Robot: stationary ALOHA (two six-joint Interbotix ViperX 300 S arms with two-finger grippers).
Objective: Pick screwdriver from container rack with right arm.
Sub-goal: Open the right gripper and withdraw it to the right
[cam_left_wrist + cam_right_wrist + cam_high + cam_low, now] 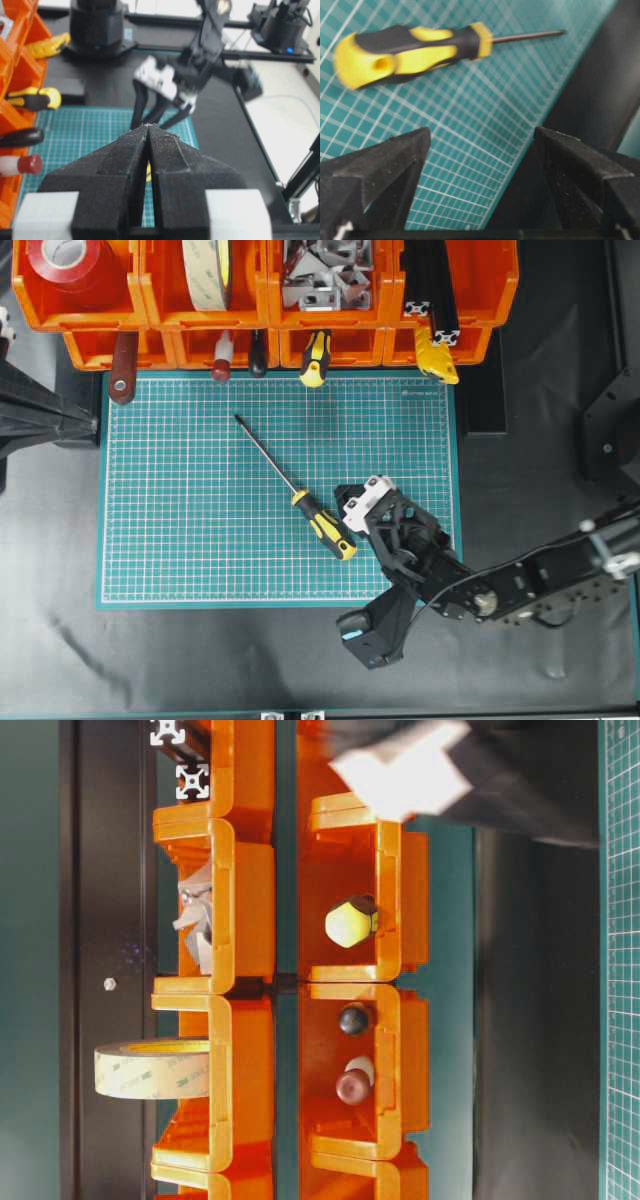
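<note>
1. The screwdriver (322,524) lies flat on the green cutting mat (180,540), out of the container rack (260,300). Its yellow-and-black handle points toward the mat's near right corner; its thin shaft runs diagonally toward the rack.
2. The right arm (520,585) reaches in from the table's right side. Its gripper (352,502) sits just beside the handle, over the mat's right portion.
3. In the right wrist view, the jaws are spread wide and hold nothing. The screwdriver (410,50) lies ahead of the fingers (395,160), apart from them.
4. In the left wrist view, the left gripper (149,126) has its jaws pressed together with nothing between them. It points across the mat toward the right gripper (160,107).
5. The rack stands along the mat's far edge. Its upper bins hold red tape (70,260), a roll of beige tape (208,270), and metal brackets (322,275).
6. From the lower bins protrude a second yellow-and-black handle (316,358), a black handle (258,355), and a red-tipped tool (221,360).
</note>
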